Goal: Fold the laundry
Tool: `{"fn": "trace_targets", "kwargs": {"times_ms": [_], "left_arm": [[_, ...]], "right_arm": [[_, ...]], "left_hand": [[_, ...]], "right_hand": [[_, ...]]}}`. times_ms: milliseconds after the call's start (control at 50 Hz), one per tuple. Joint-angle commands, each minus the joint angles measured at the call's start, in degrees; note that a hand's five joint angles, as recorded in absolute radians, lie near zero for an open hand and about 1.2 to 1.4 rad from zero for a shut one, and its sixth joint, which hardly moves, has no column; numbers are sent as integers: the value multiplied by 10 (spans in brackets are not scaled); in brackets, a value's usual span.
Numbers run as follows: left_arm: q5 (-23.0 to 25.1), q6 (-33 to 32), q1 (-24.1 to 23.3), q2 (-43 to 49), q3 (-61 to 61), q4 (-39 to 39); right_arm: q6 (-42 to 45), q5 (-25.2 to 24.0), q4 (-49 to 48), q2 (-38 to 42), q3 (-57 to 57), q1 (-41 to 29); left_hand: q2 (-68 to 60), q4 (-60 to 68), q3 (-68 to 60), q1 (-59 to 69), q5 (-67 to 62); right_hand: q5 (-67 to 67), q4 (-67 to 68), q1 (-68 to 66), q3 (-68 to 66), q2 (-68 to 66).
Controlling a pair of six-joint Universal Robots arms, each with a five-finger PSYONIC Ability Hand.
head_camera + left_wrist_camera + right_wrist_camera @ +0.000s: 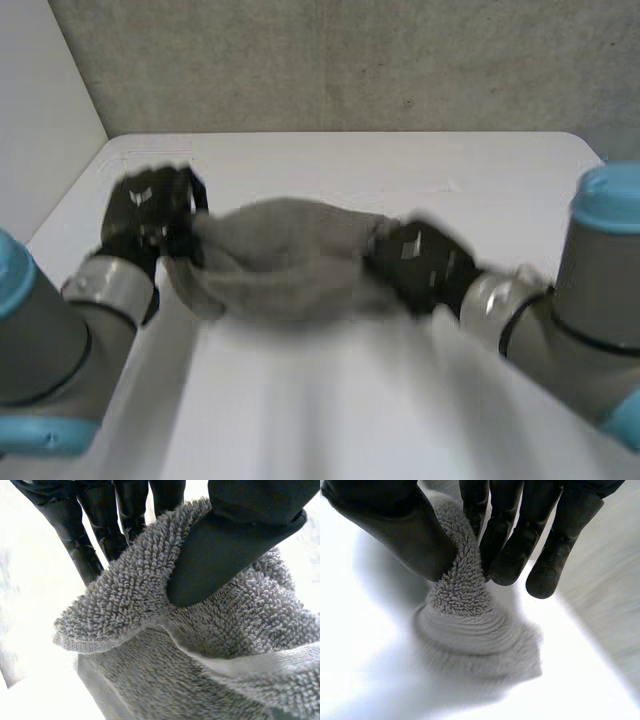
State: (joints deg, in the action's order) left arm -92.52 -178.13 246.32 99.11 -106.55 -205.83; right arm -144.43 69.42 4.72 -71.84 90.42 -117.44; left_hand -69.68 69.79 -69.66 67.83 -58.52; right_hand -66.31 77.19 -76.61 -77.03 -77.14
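A grey towel (285, 260) sags bunched between the two hands over the white table (400, 165), with a rough grey wall (350, 60) behind. The left hand (150, 215) pinches one end and the right hand (420, 262) the other. The hands' backs cover both grips from the head view, but each wrist view shows a thumb pressing the terry against the fingers

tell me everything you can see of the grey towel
The grey towel is looped terry cloth with a flat hemmed edge. It is bunched and rumpled over the white table, not yet folded flat. It is strung between the left hand, which pinches one end between thumb and fingers, and the right hand, which pinches a gathered ridge at the other end. Its lower folds hang above the table.
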Motion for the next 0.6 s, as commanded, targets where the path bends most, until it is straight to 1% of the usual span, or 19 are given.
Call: {"fn": "trace_targets", "kwargs": {"times_ms": [20, 60, 80, 100, 120, 140, 160, 180, 200, 220, 240, 280, 340, 380, 400, 440, 520, 560, 600], "left_arm": [[21, -17, 29, -1, -47, 47], [29, -40, 46, 0, -49, 88], [29, -40, 46, 0, -49, 88], [30, -52, 50, 3, -48, 103], [30, -62, 51, 5, -47, 112], [30, -62, 51, 5, -47, 112], [30, -69, 51, 5, -46, 115], [30, -73, 52, 5, -46, 115], [30, -73, 52, 5, -46, 115], [30, -74, 52, 5, -45, 115], [30, -74, 52, 4, -45, 115], [30, -74, 52, 3, -43, 115], [30, -74, 51, 0, -41, 115], [30, -74, 51, -1, -41, 115], [30, -74, 50, -1, -40, 115], [30, -74, 50, -2, -40, 115], [30, -74, 50, -2, -41, 114], [30, -74, 49, -1, -40, 114], [30, -74, 49, -1, -40, 114]], "right_arm": [[150, -12, 155, 18, 38, 14], [146, -11, 151, 9, 39, 15], [139, -11, 148, -5, 38, 15], [127, -12, 144, -21, 36, 15], [127, -12, 144, -21, 36, 15], [110, -13, 138, -36, 35, 19], [89, -15, 127, -49, 31, 21], [89, -15, 127, -49, 31, 21], [65, -16, 109, -58, 28, 22], [40, -17, 87, -65, 24, 22], [40, -17, 86, -65, 24, 22], [-18, -13, 39, -69, 20, 25], [-45, -11, 22, -69, 19, 26], [-87, -15, 14, -69, 11, 31], [-87, -15, 14, -69, 11, 31], [-108, -15, 27, -69, 1, 46], [-110, -17, 55, -62, -10, 62], [-109, -18, 76, -58, -16, 70], [-107, -22, 115, -39, -24, 84]], "left_hand": [[-103, 102, -103, 122, -115], [-103, 102, -103, 122, -115], [-103, 102, -103, 122, -115], [-103, 102, -103, 122, -115], [-103, 102, -103, 122, -115], [-103, 102, -103, 122, -115], [-103, 102, -103, 122, -115], [-103, 102, -103, 122, -115], [-103, 102, -103, 122, -115], [-103, 102, -103, 122, -115], [-103, 102, -103, 122, -115], [-103, 102, -103, 122, -115], [-103, 102, -103, 122, -115], [-103, 102, -103, 122, -115], [-103, 102, -103, 122, -115], [-103, 102, -103, 122, -115], [-103, 102, -103, 122, -115], [-103, 102, -103, 122, -115], [-103, 102, -103, 122, -115]], "right_hand": [[-37, 28, -34, -30, -29], [-37, 28, -34, -30, -29], [-3, -6, 1, 5, 6], [219, -228, 222, 227, 228], [222, -230, 225, 229, 230], [410, -418, 413, 417, 418], [550, -559, 553, 557, 558], [551, -560, 554, 558, 560], [661, -670, 664, 668, 669], [663, -672, 666, 670, 671], [663, -672, 666, 670, 671], [663, -672, 666, 670, 671], [663, -672, 666, 670, 671], [663, -672, 666, 670, 671], [663, -672, 666, 670, 671], [663, -672, 666, 670, 671], [663, -672, 666, 670, 671], [629, -637, 632, 636, 637], [548, -557, 551, 556, 557]]}}
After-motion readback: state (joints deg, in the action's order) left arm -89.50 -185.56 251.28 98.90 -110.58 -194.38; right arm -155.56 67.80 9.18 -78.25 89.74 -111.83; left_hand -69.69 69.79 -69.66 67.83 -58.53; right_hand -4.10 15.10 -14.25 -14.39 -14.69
